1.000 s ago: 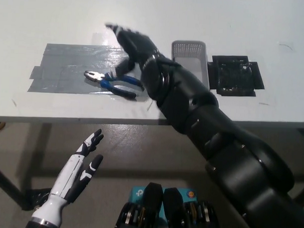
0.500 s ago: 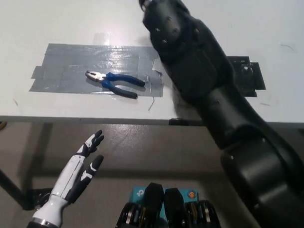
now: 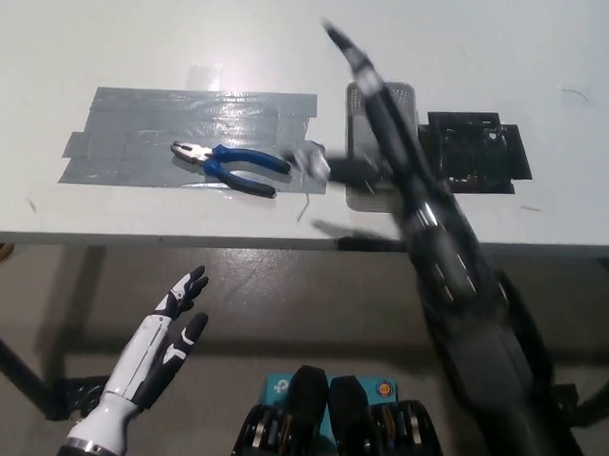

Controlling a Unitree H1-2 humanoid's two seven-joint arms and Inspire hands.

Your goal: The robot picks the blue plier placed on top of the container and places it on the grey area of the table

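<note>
**Placement complete; right arm in transit over the table**

The blue-handled steel plier [image 3: 227, 166] lies flat on the grey taped rectangle [image 3: 138, 132] of the white table [image 3: 111, 41], jaws toward the robot's left, handles toward the right; nothing touches it; judged from this layout, the put-down step is done and what is in hand is the clearing of the arm.

The black right arm [image 3: 434, 243] crosses the picture as a motion-blurred streak from the lower right up over the pale grey mesh container [image 3: 359, 100]; the black right hand [image 3: 355, 65] is smeared to a thin taper at the top of that streak; whether its fingers are spread or curled cannot be told; it is well apart from the plier.

The white left hand [image 3: 166, 328] rests below the table edge at the lower left, fingers apart, holding nothing.

Next move, as a judgement: bring the right arm clear of the container and the black taped patch [image 3: 477, 154] just beside it, without sweeping across the tape.

Hard to make out: the container is partly covered by the arm, so its contents cannot be read; a pale smear near the tape's right edge cannot be identified.
</note>
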